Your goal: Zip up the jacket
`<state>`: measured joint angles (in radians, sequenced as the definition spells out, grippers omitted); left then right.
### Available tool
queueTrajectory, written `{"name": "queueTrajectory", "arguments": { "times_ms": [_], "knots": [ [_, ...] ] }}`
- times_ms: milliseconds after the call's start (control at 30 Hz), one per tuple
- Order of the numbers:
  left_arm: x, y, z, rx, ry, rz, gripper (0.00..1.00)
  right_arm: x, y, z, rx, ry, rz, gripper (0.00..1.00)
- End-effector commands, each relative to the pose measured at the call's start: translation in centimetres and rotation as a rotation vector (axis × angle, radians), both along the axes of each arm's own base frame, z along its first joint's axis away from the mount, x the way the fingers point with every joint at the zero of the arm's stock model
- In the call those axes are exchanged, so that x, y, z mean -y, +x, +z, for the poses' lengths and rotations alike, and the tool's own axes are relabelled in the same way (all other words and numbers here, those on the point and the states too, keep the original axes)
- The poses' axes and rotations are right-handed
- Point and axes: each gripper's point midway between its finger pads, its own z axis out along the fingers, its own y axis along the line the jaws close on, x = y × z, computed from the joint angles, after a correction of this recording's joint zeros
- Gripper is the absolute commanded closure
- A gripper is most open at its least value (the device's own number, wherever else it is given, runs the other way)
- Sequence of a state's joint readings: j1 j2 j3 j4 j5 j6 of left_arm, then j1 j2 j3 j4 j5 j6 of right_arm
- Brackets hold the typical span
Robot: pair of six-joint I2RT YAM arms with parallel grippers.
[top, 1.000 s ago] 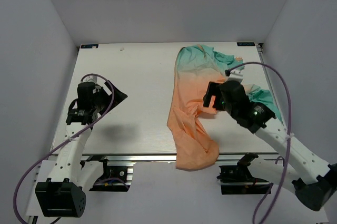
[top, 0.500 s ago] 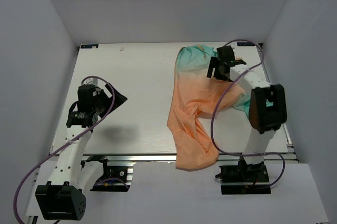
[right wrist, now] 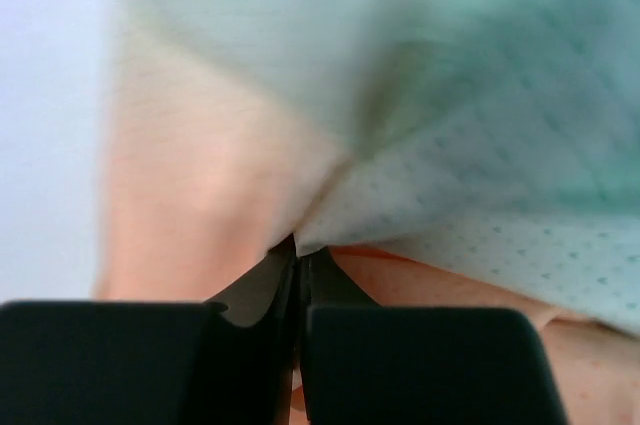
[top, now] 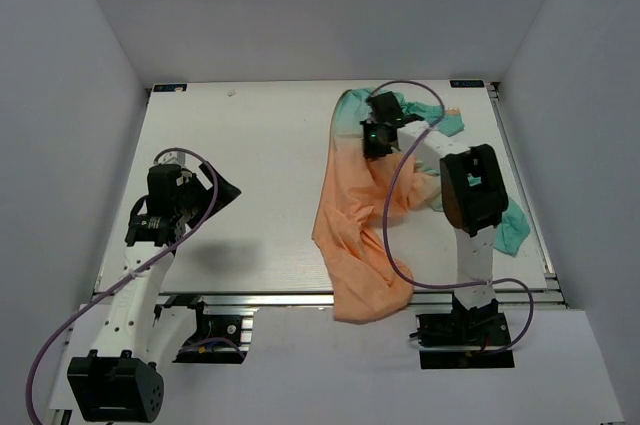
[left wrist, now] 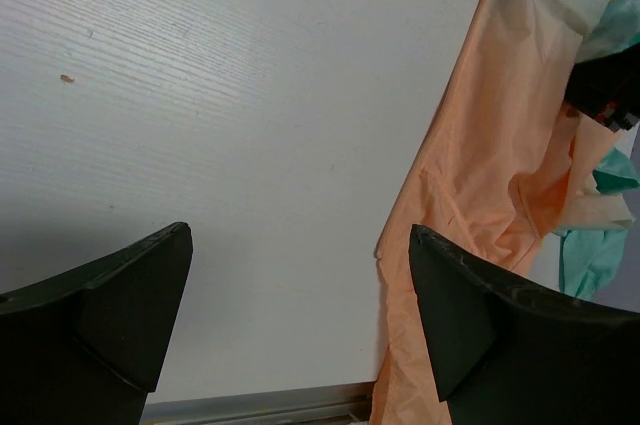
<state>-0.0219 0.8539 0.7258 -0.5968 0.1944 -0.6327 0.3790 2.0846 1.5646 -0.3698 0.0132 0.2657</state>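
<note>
A thin fabric jacket, peach-orange fading to teal-green, lay crumpled on the right half of the pale wood-grain worktop. Its orange end drooped over the worktop's near edge. Towards the worktop's far edge, the right fingers were pressed together, pinching a fold of the jacket where the teal met the peach. Above the worktop's left half, the left fingers stood spread wide, gripping nothing and well apart from the fabric.

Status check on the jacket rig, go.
Left gripper open, clear of the jacket. Right gripper shut, pinching it near the teal end. Jacket bunched, not laid flat. Purple cable loops over the fabric.
</note>
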Motion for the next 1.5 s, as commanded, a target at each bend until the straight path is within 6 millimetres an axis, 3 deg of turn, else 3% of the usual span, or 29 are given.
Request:
{"name": "queueTrajectory", "arguments": {
  "times_ms": [0,33,67,133,200,267,333,367,433,467,500,533,567,600,633,667,700,733,800,833,1000,1067,1200,1233,1267,1300,1333,1367,1467],
  "knots": [
    [-0.1,-0.9,0.4,0.006,0.021,-0.012,0.02,-11.0,-3.3,2.3,0.049,0.094,0.310,1.00],
    [-0.2,-1.1,0.4,0.003,0.025,-0.010,0.02,-14.3,-4.9,3.2,0.077,0.080,0.402,1.00],
    [-0.3,-1.5,0.3,-0.010,0.030,-0.007,0.02,-15.7,-5.6,2.5,0.075,0.059,0.442,1.00],
    [-0.8,-1.9,0.1,-0.021,0.047,0.016,0.02,-18.7,-6.6,3.7,0.116,0.033,0.495,1.00],
    [-1.0,-2.6,-0.4,-0.051,0.058,0.019,0.02,-19.2,-6.4,3.9,0.116,0.042,0.472,0.99],
    [-1.0,-3.1,-0.9,-0.080,0.066,0.012,0.02,-18.8,-5.5,5.4,0.144,0.057,0.417,0.86],
    [-0.2,-3.6,-1.6,-0.107,0.037,-0.027,0.02,-17.4,-4.4,6.6,0.175,0.030,0.357,0.69],
    [0.5,-3.3,-1.4,-0.085,0.014,-0.068,0.02,-16.7,-4.7,8.0,0.188,0.035,0.350,0.53],
    [2.9,-3.9,-2.5,-0.090,-0.041,-0.187,0.02,-15.2,-4.7,9.4,0.194,0.044,0.310,0.33],
    [3.9,-4.0,-2.5,-0.082,-0.053,-0.226,0.02,-14.4,-5.1,11.7,0.212,0.080,0.275,0.19],
    [4.4,-4.3,-2.9,-0.094,-0.036,-0.240,0.02,-12.8,-6.0,10.9,0.170,0.066,0.245,0.11],
    [6.1,-5.1,-2.8,-0.097,-0.004,-0.307,0.02,-11.0,-5.8,11.2,0.160,0.072,0.199,0.11],
    [5.9,-5.0,-3.4,-0.118,0.062,-0.277,0.02,-9.6,-6.4,13.4,0.183,0.103,0.166,0.11],
    [6.7,-5.2,-3.2,-0.110,0.086,-0.304,0.02,-6.9,-7.2,11.3,0.114,0.107,0.098,0.11],
    [9.0,-6.2,-2.7,-0.091,0.100,-0.405,0.02,-5.4,-7.8,11.1,0.094,0.129,0.071,0.11],
    [10.1,-6.4,-2.9,-0.088,0.117,-0.448,0.02,-3.9,-8.7,12.9,0.115,0.178,0.053,0.11],
    [10.6,-6.5,-3.0,-0.080,0.151,-0.467,0.02,-2.6,-11.1,10.2,0.016,0.215,0.051,0.11],
    [12.5,-7.6,-2.9,-0.067,0.174,-0.553,0.02,-0.3,-11.1,11.9,0.064,0.263,0.014,0.11],
    [12.8,-7.7,-4.8,-0.113,0.294,-0.557,0.02,1.9,-12.5,11.2,0.069,0.266,-0.027,0.11],
    [13.8,-8.8,-5.0,-0.133,0.334,-0.605,0.02,3.1,-14.0,10.7,0.085,0.246,-0.033,0.11],
    [16.4,-10.4,-9.0,-0.205,0.464,-0.707,0.02,4.9,-17.8,9.9,0.091,0.225,-0.032,0.11],
    [16.5,-9.9,-10.8,-0.237,0.514,-0.687,0.02,5.4,-19.2,9.3,0.083,0.227,-0.032,0.11],
    [18.4,-7.8,-11.1,-0.208,0.520,-0.641,0.02,6.2,-20.9,8.2,0.065,0.216,-0.043,0.11],
    [19.0,-7.7,-11.2,-0.205,0.508,-0.648,0.05,6.4,-21.1,8.3,0.075,0.209,-0.046,0.10],
    [20.0,-7.1,-10.9,-0.176,0.478,-0.649,0.15,7.0,-21.6,7.7,0.060,0.187,-0.064,0.11],
    [20.4,-6.9,-10.8,-0.163,0.468,-0.648,0.34,7.1,-21.8,7.5,0.059,0.183,-0.067,0.11],
    [20.7,-6.6,-10.7,-0.153,0.459,-0.647,0.56,7.3,-22.1,7.4,0.057,0.179,-0.071,0.11],
    [20.9,-6.2,-10.5,-0.143,0.456,-0.622,1.00,7.4,-22.3,7.4,0.055,0.180,-0.076,0.11],
    [21.0,-5.1,-8.6,-0.086,0.446,-0.572,1.00,7.9,-22.8,7.1,0.058,0.166,-0.086,0.11]
  ]
}}
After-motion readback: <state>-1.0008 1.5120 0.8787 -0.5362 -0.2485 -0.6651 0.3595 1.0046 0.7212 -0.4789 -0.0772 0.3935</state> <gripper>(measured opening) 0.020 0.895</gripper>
